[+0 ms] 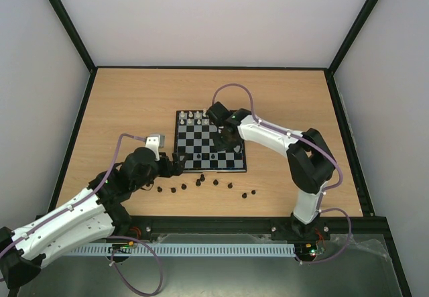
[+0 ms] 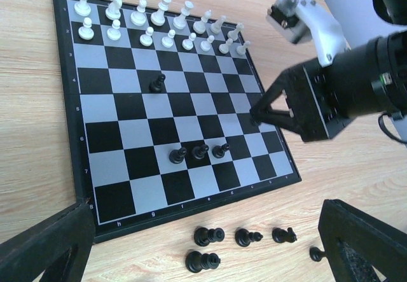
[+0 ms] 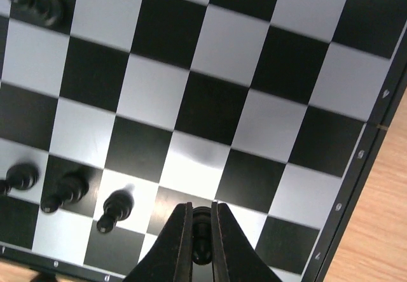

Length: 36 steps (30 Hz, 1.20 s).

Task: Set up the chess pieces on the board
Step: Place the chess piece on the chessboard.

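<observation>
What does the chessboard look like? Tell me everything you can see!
The board is a flat square lying on the wooden table. It has black and shiny silver squares and a dark rim with tiny marks. White pieces fill two rows at its far edge. Four black pawns stand on it, three side by side, one alone. The right gripper hovers over it, jaws shut on a black piece.

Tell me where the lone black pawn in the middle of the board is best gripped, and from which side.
Likely from straight above, closing on the neck just under its round head. The lone black pawn stands upright and the neighbouring squares of the board are free, leaving room on both sides.
</observation>
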Available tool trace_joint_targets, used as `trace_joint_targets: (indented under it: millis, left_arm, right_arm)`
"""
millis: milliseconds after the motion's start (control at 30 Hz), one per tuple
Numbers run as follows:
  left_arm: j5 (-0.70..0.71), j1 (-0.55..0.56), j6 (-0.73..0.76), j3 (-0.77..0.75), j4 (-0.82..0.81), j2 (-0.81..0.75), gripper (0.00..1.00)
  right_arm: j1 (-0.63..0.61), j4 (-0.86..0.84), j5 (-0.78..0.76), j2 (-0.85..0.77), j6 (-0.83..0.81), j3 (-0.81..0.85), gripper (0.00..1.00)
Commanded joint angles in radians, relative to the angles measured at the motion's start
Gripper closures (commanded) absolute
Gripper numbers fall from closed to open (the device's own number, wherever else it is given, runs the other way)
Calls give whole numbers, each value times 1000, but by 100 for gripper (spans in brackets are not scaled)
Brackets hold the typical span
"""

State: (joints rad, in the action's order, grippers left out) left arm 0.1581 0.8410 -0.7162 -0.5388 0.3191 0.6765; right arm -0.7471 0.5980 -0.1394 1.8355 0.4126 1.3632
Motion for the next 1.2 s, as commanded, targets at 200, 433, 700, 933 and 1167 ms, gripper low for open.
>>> trace_joint_targets:
  millis: [200,433,700,933,1167]
  left_arm:
    - [38,-4,21,-25,-1,9,1]
    - [31,-3,22,-22,-11,24,1]
    - [28,-4,18,-22,-12,27,1]
    - [27,-5,15,-13,-23,30,1]
    - [27,-4,17,-11,-31,34,0]
  right_arm:
    - [-77,37,-30,-95,34,-106,98]
    - [-79,24,-25,-85,29,-113,98]
    - [-78,-7,-11,-36,23,-92,98]
    - [-78,-25,-18,14,15,-70,98]
    - [-79,-29,-20,40,11,-48,97]
